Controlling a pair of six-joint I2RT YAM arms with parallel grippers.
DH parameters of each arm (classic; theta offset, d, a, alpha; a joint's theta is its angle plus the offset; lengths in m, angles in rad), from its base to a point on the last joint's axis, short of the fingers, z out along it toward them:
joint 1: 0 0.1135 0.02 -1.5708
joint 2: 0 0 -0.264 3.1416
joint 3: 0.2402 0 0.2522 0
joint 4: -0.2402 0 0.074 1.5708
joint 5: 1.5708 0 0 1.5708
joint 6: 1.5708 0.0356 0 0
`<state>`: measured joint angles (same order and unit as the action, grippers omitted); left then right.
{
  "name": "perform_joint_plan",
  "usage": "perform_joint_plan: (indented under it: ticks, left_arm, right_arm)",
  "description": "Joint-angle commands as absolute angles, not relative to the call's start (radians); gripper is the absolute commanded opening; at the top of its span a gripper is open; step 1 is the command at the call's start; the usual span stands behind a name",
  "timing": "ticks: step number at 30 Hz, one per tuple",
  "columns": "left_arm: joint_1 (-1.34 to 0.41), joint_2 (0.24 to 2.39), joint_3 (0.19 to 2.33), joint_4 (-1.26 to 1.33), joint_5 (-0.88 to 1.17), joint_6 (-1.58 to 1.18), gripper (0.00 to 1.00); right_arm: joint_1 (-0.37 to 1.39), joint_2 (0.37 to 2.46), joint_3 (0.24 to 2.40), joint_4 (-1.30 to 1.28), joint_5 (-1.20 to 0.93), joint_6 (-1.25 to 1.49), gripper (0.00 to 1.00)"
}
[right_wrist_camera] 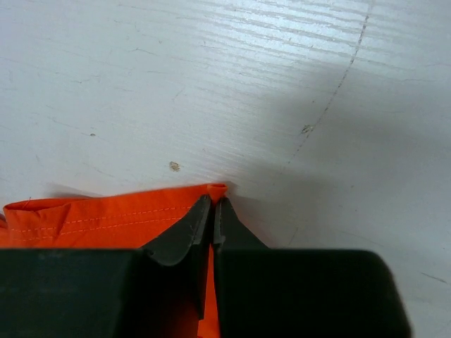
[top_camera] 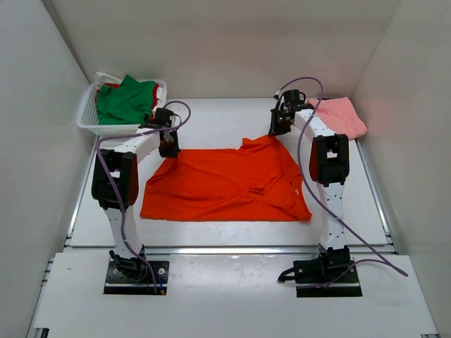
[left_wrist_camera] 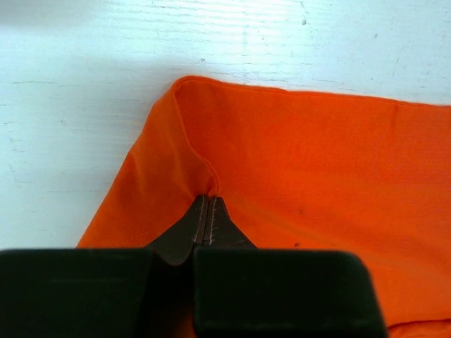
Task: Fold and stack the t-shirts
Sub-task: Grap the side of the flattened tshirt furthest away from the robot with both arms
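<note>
Now, the worktop (top_camera: 211,116) shows bare beyond both my pincers and in a strip nearer my bases. The orange t-shirt (top_camera: 225,186) lies flat from them back toward me, its long axis running pincer to pincer. The basket (top_camera: 86,116) stands left of my left pincer (left_wrist_camera: 209,205), the pink t-shirt (top_camera: 342,116) just right of my right pincer (right_wrist_camera: 213,205). Both pincers are clenched on the orange t-shirt's far edge, one at each end, so folding it nearward looks unobstructed.
</note>
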<state>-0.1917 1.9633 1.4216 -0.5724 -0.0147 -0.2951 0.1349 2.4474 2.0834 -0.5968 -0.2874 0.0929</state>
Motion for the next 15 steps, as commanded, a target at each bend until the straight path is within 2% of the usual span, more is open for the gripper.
perform_joint_plan:
  ticks: [1, 9, 15]
  left_arm:
    - [-0.178, 1.870, 1.419, -0.563, -0.006, -0.285, 0.00]
    - [-0.115, 1.813, 1.413, -0.549, 0.015, -0.285, 0.00]
    - [-0.097, 1.772, 1.359, -0.543, 0.038, -0.267, 0.00]
  right_arm:
    - [0.133, 2.444, 2.118, -0.569, -0.301, 0.081, 0.00]
    - [0.138, 2.266, 2.002, -0.525, -0.288, 0.071, 0.00]
    - [0.146, 2.059, 1.754, -0.474, -0.285, 0.063, 0.00]
